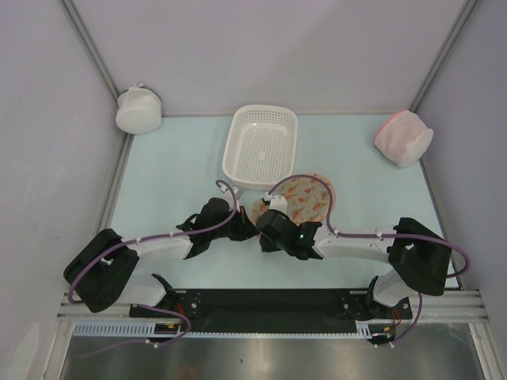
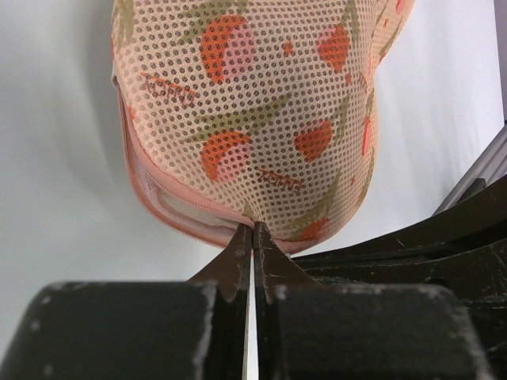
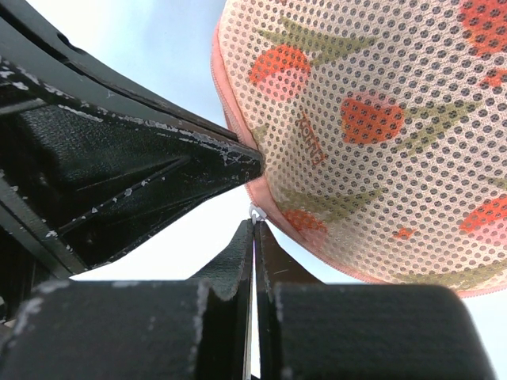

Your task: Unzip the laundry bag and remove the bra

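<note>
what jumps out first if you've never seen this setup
Front and centre, the left gripper and right gripper are each shut on the pink edge of the printed laundry bag. Behind it stands an empty white basket; a white pouch and a pink pouch sit in the far corners.
</note>
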### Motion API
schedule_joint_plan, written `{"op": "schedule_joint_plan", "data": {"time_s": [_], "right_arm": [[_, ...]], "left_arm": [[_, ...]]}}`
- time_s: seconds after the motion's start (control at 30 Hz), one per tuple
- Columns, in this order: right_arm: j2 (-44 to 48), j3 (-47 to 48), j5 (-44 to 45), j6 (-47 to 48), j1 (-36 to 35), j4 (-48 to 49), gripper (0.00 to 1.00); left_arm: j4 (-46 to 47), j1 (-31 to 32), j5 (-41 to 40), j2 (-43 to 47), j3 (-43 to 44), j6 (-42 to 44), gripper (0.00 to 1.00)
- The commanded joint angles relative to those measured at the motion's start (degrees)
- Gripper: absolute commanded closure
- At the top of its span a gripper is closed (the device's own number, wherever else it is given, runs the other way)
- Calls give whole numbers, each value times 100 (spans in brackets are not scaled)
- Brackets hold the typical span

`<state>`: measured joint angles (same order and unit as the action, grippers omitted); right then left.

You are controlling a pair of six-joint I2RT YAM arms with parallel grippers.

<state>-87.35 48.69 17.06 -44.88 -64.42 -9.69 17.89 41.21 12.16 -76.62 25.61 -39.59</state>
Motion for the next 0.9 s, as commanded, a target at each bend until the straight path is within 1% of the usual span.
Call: {"op": "schedule_joint_plan", "data": {"time_s": [0.0,0.43,0.87], "right_arm": [[-10,238,26,59,-35,126,100],[350,-105,236,-249,-44,-296,100],[1123,-711,500,-706,-44,-920,100]], "left_arm": [[197,-25,-109,7,199,-13,100],[233,-25,-337,-151,120,-31,100],[285,-25,-390,-336,111,-22,100]]}}
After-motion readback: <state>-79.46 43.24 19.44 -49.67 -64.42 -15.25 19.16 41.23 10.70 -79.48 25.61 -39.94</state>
